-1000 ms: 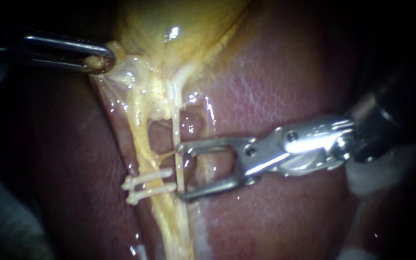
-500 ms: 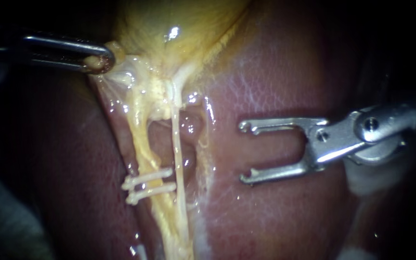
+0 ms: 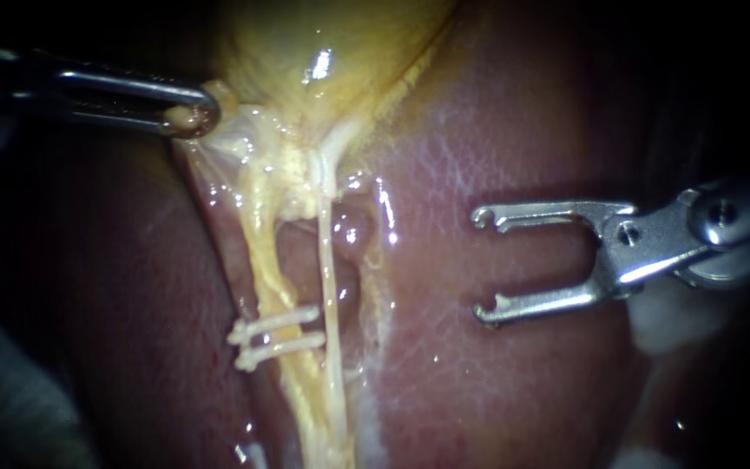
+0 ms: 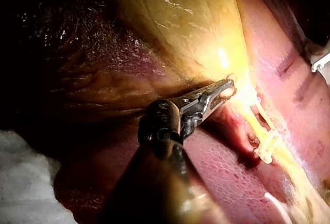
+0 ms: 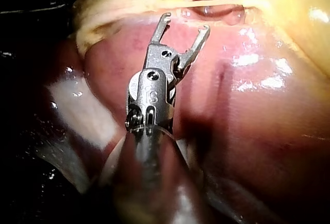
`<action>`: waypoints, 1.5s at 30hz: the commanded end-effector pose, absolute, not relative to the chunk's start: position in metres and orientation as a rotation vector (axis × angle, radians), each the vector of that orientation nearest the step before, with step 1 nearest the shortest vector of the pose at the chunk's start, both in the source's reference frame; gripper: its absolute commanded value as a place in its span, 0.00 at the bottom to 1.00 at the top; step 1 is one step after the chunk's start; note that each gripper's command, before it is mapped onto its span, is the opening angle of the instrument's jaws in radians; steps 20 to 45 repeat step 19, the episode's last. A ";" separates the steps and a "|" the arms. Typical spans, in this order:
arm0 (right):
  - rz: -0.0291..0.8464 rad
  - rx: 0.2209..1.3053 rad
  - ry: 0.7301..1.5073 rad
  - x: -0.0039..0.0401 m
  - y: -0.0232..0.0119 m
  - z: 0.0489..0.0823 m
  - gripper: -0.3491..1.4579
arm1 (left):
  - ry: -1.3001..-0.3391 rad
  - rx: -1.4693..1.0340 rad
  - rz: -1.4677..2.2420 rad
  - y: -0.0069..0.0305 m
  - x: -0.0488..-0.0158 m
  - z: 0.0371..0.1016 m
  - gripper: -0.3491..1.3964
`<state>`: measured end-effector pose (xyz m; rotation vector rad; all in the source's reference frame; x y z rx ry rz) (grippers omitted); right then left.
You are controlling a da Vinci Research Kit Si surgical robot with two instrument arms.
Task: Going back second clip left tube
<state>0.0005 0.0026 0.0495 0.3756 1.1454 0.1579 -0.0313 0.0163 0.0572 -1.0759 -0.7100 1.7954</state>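
Silver right instrument (image 3: 479, 263), jaws wide open and empty, near two white clips (image 3: 284, 320) on yellow left tube (image 3: 258, 252); left instrument's (image 3: 191, 117) jaws clamp gallbladder tissue (image 3: 236, 130).

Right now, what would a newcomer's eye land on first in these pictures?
Probably the two white clips lying side by side across the left tube, low in the endoscope view. Next, the shiny right instrument, open and empty above the liver, apart from the clips. Last, the left instrument, shut on a fold of tissue at the edge of the yellow gallbladder.
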 end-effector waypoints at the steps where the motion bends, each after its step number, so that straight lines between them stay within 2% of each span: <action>1: 0.158 0.376 1.145 0.0005 0.0025 0.0495 0.47 | -0.712 -1.076 1.799 0.0162 -0.0317 0.0577 0.00; 9: 0.158 0.376 1.145 0.0005 0.0025 0.0494 0.47 | -0.726 -1.081 1.823 0.0149 -0.0341 0.0616 0.00; 45: 0.159 0.373 1.144 0.0006 0.0023 0.0492 0.47 | -0.731 -1.079 1.825 0.0150 -0.0340 0.0616 0.00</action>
